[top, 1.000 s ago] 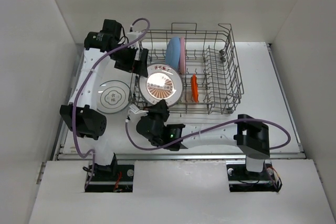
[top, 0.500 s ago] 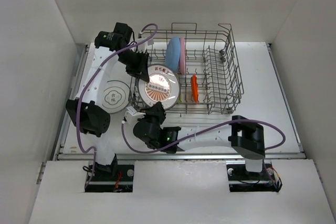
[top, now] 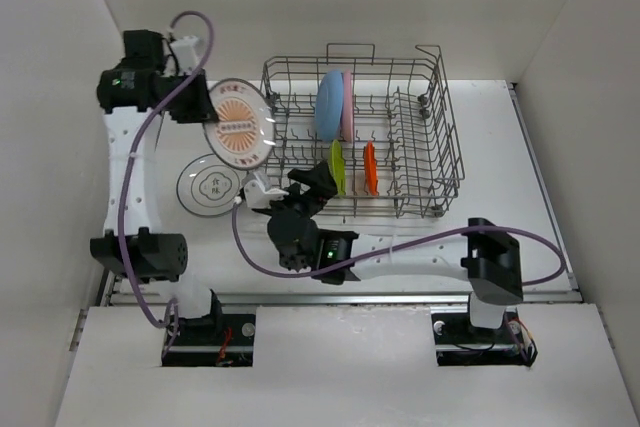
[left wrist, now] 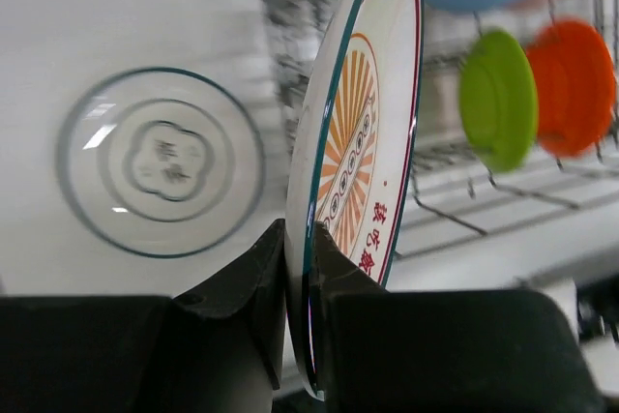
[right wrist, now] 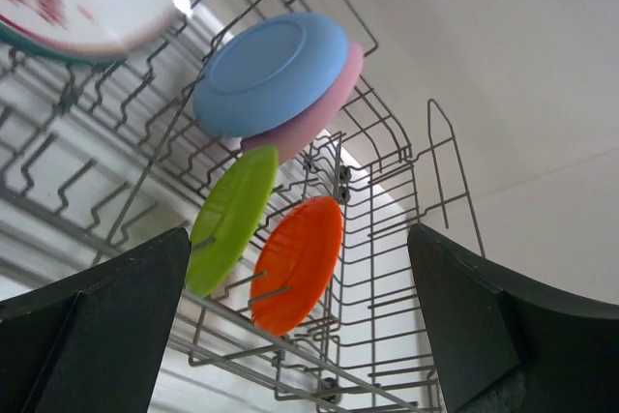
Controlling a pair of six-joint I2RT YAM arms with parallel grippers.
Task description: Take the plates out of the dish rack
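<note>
**Left hand has sunburst plate outside rack; right hand open, empty**

- Left hand (left wrist: 300,239): fingers pinched shut on the rim of the sunburst plate (left wrist: 353,181), which stands on edge in the grip. In the top view the plate is in the air just outside the dish rack (top: 432,152), at its 9 o'clock.
- Dark-rimmed plate (top: 212,184): flat on the table (top: 520,227), at 7 o'clock of the held plate.
- Right hand (top: 305,185): fingers spread wide with nothing between them, at the rack's near-left corner.
- In the rack, all on edge in the tines:
  - Blue plate (top: 329,104) and pink plate (top: 347,107) stand pressed together toward 12 o'clock.
  - Green plate (top: 338,167) and orange plate (top: 370,167) stand toward 6 o'clock, apart, with green at 9 o'clock of orange.
</note>
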